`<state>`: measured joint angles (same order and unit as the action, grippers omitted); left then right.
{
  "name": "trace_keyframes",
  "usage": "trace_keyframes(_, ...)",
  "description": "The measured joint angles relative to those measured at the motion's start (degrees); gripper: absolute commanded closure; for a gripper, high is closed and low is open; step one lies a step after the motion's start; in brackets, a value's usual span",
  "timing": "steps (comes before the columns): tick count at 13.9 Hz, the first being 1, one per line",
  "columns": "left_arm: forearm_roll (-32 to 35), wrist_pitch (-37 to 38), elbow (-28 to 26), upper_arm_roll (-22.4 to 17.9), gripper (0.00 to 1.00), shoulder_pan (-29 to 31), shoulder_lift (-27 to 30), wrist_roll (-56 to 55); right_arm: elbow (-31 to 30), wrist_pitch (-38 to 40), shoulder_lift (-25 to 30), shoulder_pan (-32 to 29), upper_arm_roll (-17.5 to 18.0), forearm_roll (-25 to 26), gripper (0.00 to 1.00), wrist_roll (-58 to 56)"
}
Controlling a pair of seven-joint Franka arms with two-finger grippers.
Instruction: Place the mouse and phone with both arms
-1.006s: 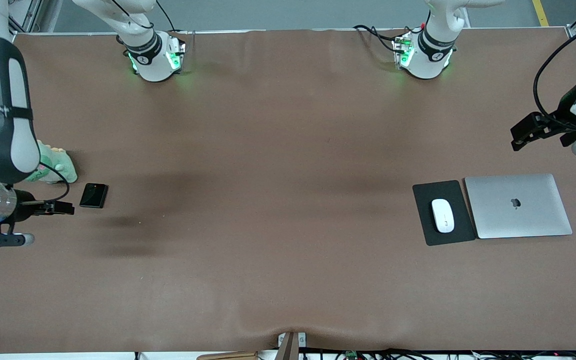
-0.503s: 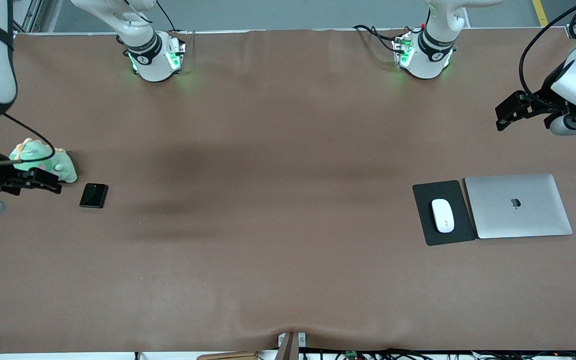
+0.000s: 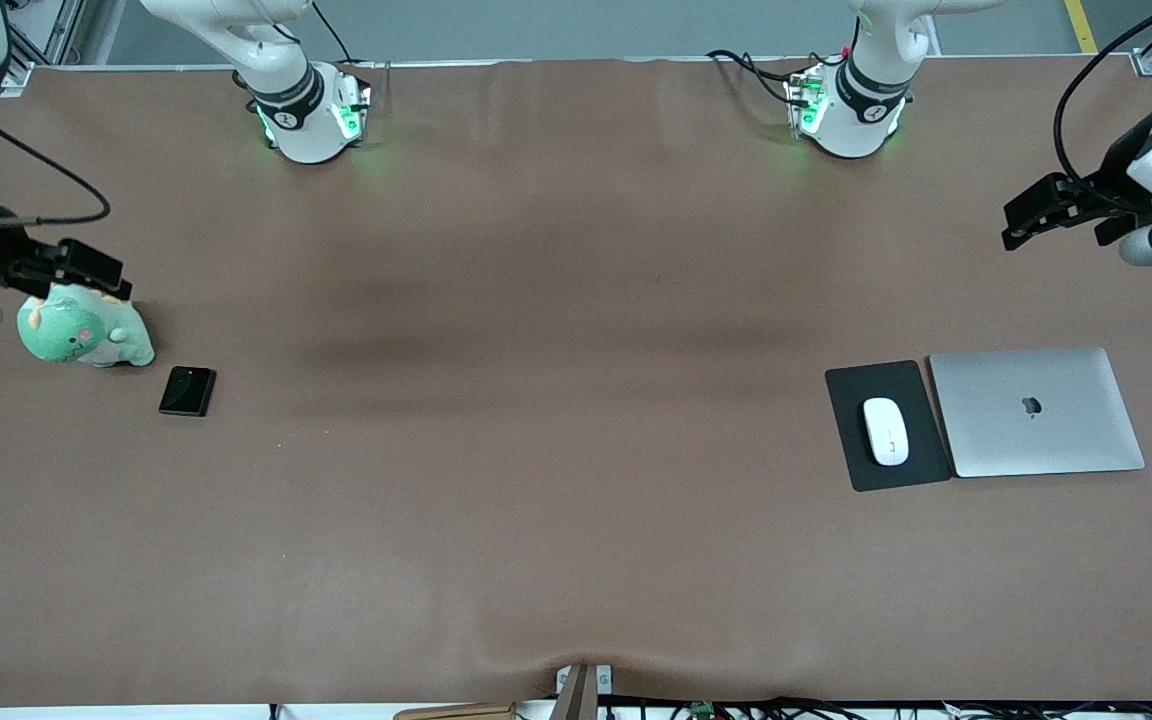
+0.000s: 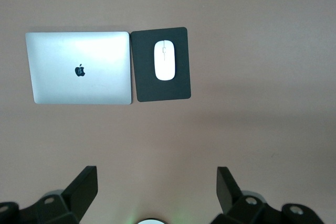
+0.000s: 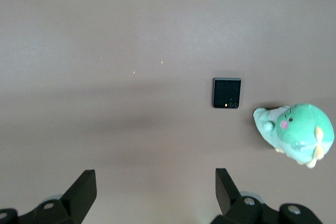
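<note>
Glossy white oval mouse [image 3: 885, 431] rests on dark grey mat [image 3: 887, 425]; small black glossy phone [image 3: 187, 390] beside green plush toy [image 3: 84, 334]. Left gripper [image 3: 1038, 212], right gripper [image 3: 86, 268]: high, jaws open, empty. Risk: descent nudges toy into phone.

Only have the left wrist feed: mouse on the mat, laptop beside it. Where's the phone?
Observer: The phone lies flat on the table toward the right arm's end, beside a green plush toy and slightly nearer the front camera than it.
Operator: Right claw on it?
Observer: No. The right claw hangs open and empty over bare table by the toy, touching nothing.
Operator: And where is my left claw over the table?
Observer: The left claw is over bare table at the left arm's end, not above the laptop, the mat or the mouse.
</note>
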<state>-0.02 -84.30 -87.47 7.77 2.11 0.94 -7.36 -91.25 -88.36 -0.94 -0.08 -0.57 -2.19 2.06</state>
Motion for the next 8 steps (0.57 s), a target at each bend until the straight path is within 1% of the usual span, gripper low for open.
trace_keyframes(4,0.0,0.0,0.8,-0.1,0.0,1.1,-0.2,1.0,0.6,2.8,1.4,0.1,-0.3,0.1,0.0,0.0)
trace_keyframes(8,0.0,0.0,1.0,0.0,0.0,1.0,-0.6,1.1,1.1,3.2,1.4,0.1,-0.8,0.1,0.0,0.0)
